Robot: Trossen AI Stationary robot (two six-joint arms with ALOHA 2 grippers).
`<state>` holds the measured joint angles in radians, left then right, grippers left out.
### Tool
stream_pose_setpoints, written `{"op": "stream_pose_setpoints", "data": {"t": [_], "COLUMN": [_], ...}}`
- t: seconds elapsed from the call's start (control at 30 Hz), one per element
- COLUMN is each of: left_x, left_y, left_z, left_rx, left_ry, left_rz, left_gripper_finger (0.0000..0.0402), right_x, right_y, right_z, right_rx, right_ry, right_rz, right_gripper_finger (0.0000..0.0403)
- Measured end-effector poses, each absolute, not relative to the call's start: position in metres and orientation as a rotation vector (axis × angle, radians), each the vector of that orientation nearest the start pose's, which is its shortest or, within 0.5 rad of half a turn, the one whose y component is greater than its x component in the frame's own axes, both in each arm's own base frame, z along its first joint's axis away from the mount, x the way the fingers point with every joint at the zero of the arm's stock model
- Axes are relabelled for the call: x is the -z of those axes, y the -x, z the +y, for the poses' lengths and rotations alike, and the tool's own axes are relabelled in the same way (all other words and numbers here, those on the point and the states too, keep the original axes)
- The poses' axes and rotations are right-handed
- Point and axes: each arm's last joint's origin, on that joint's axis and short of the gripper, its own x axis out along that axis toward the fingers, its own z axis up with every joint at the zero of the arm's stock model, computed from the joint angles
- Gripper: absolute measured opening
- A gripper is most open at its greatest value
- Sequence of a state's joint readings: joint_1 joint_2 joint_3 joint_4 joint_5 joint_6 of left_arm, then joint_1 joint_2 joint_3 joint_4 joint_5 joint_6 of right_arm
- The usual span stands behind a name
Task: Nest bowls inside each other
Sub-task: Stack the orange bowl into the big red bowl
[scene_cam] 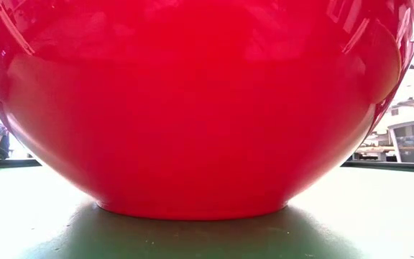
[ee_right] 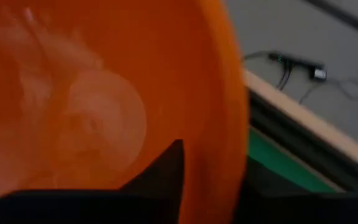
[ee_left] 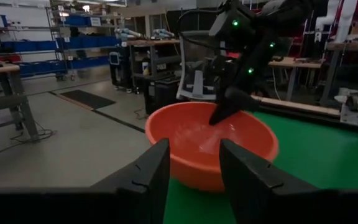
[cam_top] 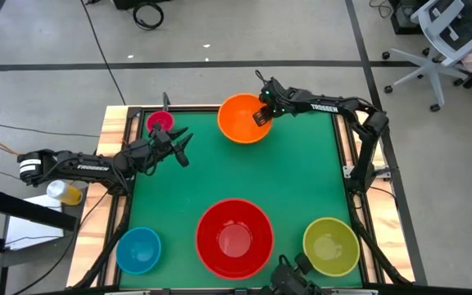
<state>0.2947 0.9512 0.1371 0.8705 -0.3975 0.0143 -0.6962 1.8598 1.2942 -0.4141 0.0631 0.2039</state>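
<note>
The orange bowl (cam_top: 240,119) stands on its base on the green mat at the far middle, and my right gripper (cam_top: 262,115) is closing on its right rim. The small pink bowl (cam_top: 161,121) stands at the far left. My left gripper (cam_top: 179,147) hovers open just to its near right, level and pointing at the orange bowl (ee_left: 210,146), with nothing between its fingers. Along the near edge stand the blue bowl (cam_top: 138,250), the large red bowl (cam_top: 234,238) and the yellow-green bowl (cam_top: 331,246). The red bowl (scene_cam: 192,108) fills the low view. My right gripper (ee_right: 219,165) is closing on the orange bowl's rim (ee_right: 225,124) on the side toward the table's right, with one finger (ee_right: 166,168) inside the bowl against its wall and the other outside. The fingers slant down from above and from the right. The bowl's base rests on the mat.
Bare green mat (cam_top: 301,176) lies between the far bowls and the near row. A raised wooden frame (cam_top: 115,164) borders the table. A yellow object (cam_top: 68,192) lies off the table at the left, and an office chair (cam_top: 441,41) stands beyond the far right corner.
</note>
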Motion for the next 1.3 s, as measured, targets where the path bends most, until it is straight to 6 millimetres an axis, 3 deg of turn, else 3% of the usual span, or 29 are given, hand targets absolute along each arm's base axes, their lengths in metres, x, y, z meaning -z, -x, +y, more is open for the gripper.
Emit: {"op": "stream_pose_setpoints", "data": {"t": [0.1,0.17,0.37,0.6,0.7,0.9,1.07,1.17,1.3], "left_x": [-0.188,-0.189,-0.193,-0.195,-0.195,-0.192,-0.186,-0.184,-0.185], "left_y": [-0.162,-0.162,-0.161,-0.161,-0.161,-0.164,-0.168,-0.17,-0.173], "left_z": [0.061,0.061,0.061,0.061,0.06,0.055,0.044,0.036,0.021], "left_rx": [-0.693,-0.693,-0.695,-0.697,-0.695,-0.654,-0.536,-0.47,-0.378], "left_ry": [-0.01,-0.01,-0.035,-0.051,-0.05,0.036,0.117,0.178,0.216], "left_rz": [-0.066,-0.074,-0.111,-0.131,-0.131,-0.121,-0.078,-0.069,-0.077], "left_gripper_finger": [0.0141,0.0141,0.0141,0.0141,0.0141,0.0141,0.0141,0.0141,0.0141], "right_x": [-0.214,-0.225,-0.275,-0.331,-0.327,-0.297,-0.278,-0.265,-0.246], "right_y": [-0.296,-0.294,-0.279,-0.262,-0.264,-0.279,-0.294,-0.301,-0.313], "right_z": [-0.243,-0.236,-0.209,-0.154,-0.123,-0.049,0.01,0.031,0.044], "right_rx": [0.774,0.753,0.683,0.324,0.255,0.092,-0.018,-0.029,0.001], "right_ry": [-0.45,-0.423,-0.398,-0.425,-0.436,-0.45,-0.42,-0.399,-0.386], "right_rz": [0.841,0.845,0.761,0.602,0.632,0.667,0.582,0.589,0.649], "right_gripper_finger": [0.0031,0.0015,0.0015,0.0015,0.0015,0.0019,0.0017,0.0018,0.002]}}
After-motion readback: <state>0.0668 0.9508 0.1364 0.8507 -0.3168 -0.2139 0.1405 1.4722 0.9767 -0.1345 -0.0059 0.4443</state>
